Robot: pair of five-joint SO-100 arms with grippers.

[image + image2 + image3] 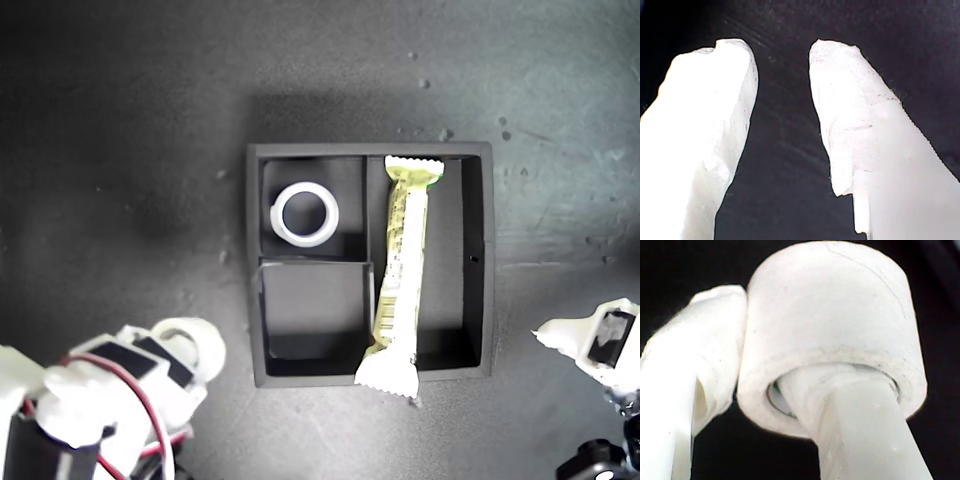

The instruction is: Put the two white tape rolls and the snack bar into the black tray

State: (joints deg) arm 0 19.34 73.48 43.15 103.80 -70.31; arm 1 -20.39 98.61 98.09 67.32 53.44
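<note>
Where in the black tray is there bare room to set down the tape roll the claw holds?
The small compartment nearer the arms is bare, bordered by the compartment holding a tape roll and by the long one. The long compartment is crowded by the snack bar. My second claw grips the other tape roll.

I count two white tape rolls: one (306, 214) lies in a small compartment of the tray, and the other (832, 327) sits on my second gripper (185, 345), with one finger through its hole. I count one snack bar (400, 280), lying along the long compartment. There is one black tray (480, 260), and it has three compartments: two small and one long. I see two grippers of mine, the second and my first gripper (560, 335). One table (120, 120) carries it all.
</note>
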